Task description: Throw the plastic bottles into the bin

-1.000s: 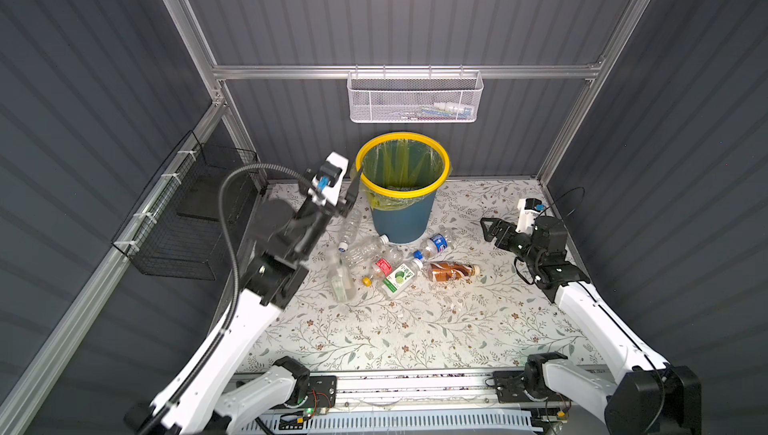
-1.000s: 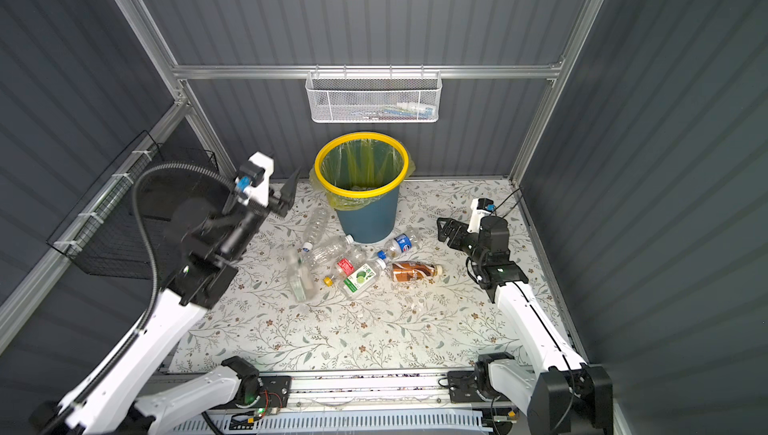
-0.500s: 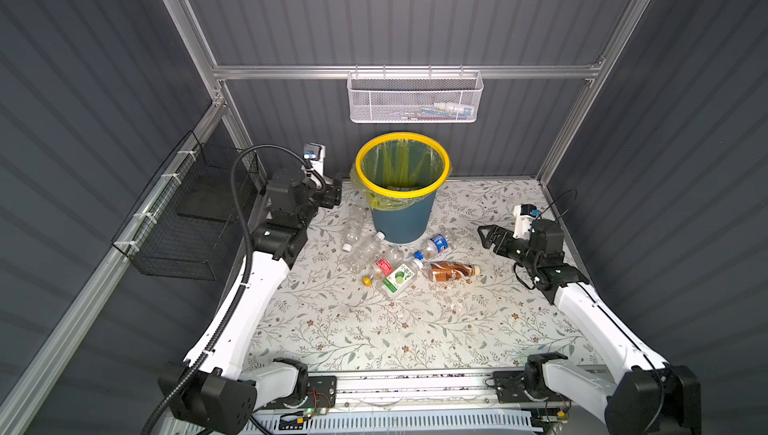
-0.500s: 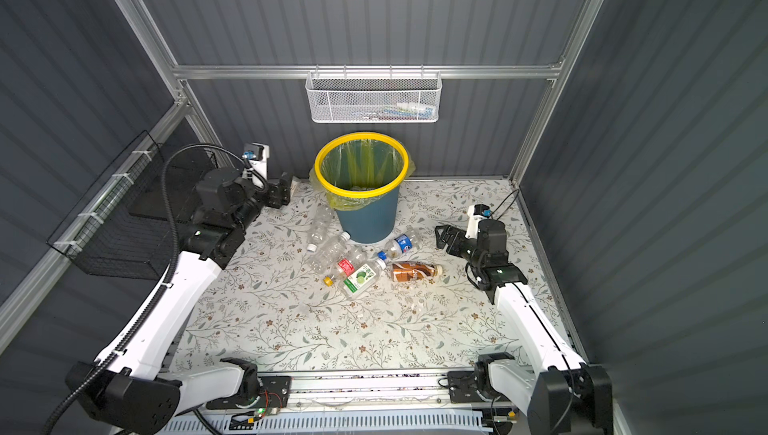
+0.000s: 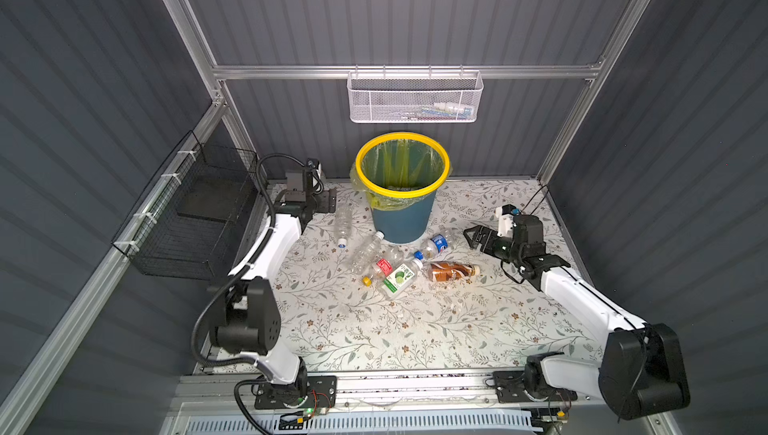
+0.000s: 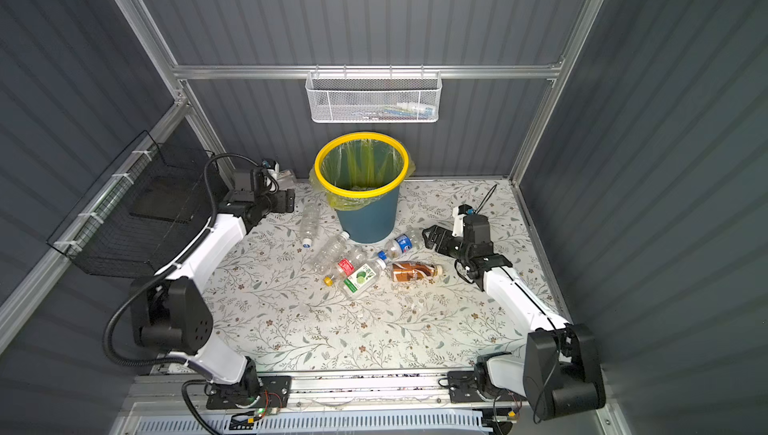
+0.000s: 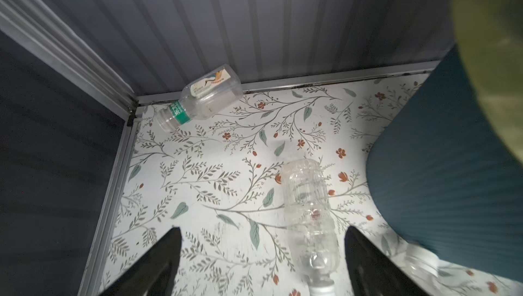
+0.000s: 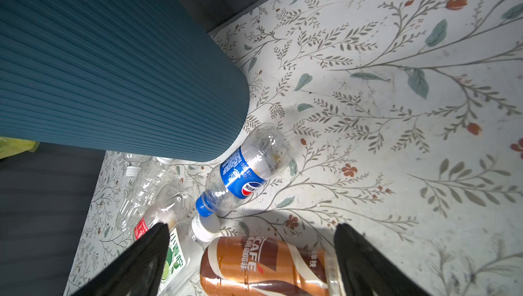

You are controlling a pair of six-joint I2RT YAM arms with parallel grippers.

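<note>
Near the bin (image 5: 401,221), left gripper (image 7: 262,229) agape

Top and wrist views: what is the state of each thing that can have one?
Bin, upright, bag-lined, open.
Left gripper, open, empty.
Right gripper, open, empty.
Clear bottle by left gripper, lying, capped.
Corner bottle, lying.
Pepsi bottle, lying, capped, dented.
Brown bottle, lying.
Green-label bottle, lying, capped.
Red-label bottle, lying, capped.
Middle clear bottle, lying, capped.
</note>
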